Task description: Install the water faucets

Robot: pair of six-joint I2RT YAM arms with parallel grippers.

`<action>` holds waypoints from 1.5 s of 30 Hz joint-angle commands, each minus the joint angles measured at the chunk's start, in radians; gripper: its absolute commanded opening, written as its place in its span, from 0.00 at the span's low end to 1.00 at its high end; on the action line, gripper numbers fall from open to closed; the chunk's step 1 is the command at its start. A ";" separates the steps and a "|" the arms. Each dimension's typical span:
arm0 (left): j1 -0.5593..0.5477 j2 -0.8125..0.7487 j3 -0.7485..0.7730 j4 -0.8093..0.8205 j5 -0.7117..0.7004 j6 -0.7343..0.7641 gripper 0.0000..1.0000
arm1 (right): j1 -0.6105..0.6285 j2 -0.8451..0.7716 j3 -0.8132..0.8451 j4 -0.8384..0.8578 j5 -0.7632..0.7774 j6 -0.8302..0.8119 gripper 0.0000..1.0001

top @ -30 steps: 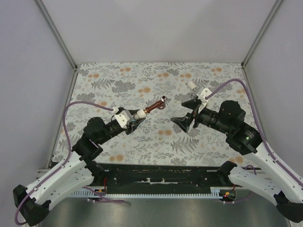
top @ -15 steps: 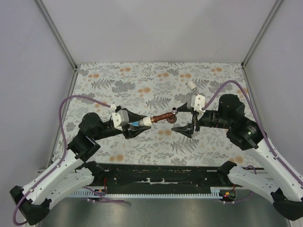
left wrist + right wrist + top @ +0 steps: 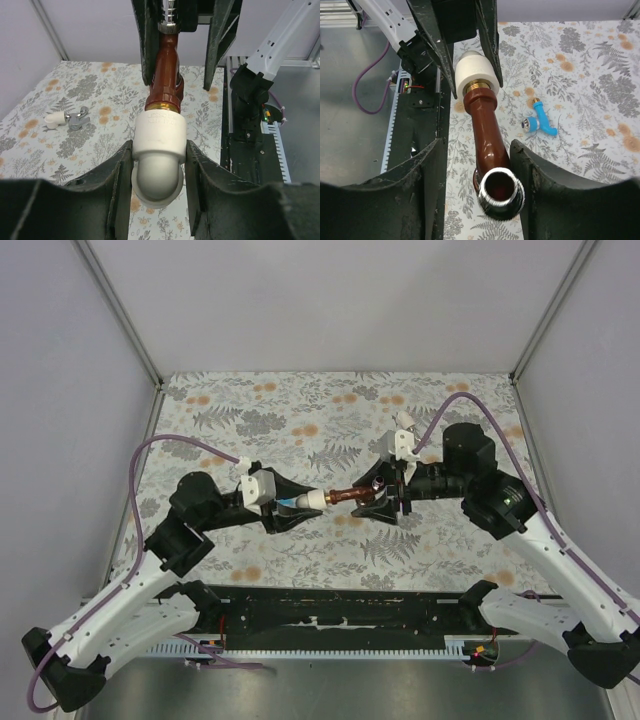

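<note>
A reddish-brown faucet (image 3: 347, 496) hangs level above the mat, screwed by its brass thread into a white elbow fitting (image 3: 159, 142). My left gripper (image 3: 300, 502) is shut on that fitting (image 3: 314, 500). My right gripper (image 3: 385, 497) straddles the faucet's free end. In the right wrist view the chrome threaded mouth (image 3: 500, 192) rests against the right finger (image 3: 545, 190), and a gap shows at the left finger, so the jaws stand open. A blue faucet (image 3: 540, 122) and a white-silver one (image 3: 67, 119) lie on the mat.
The floral mat (image 3: 250, 420) covers the table between grey walls. The black base rail (image 3: 340, 615) with both arm mounts runs along the near edge. A purple cable (image 3: 170, 450) loops above the left arm, another above the right.
My left arm brought the fitting and faucet up and right until level. My right gripper swung in around the faucet's free end, and its jaws narrowed.
</note>
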 commanded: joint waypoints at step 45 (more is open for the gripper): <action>-0.130 -0.012 0.193 -0.266 -1.025 -0.770 0.83 | -0.004 0.102 -0.175 0.414 0.452 0.476 0.00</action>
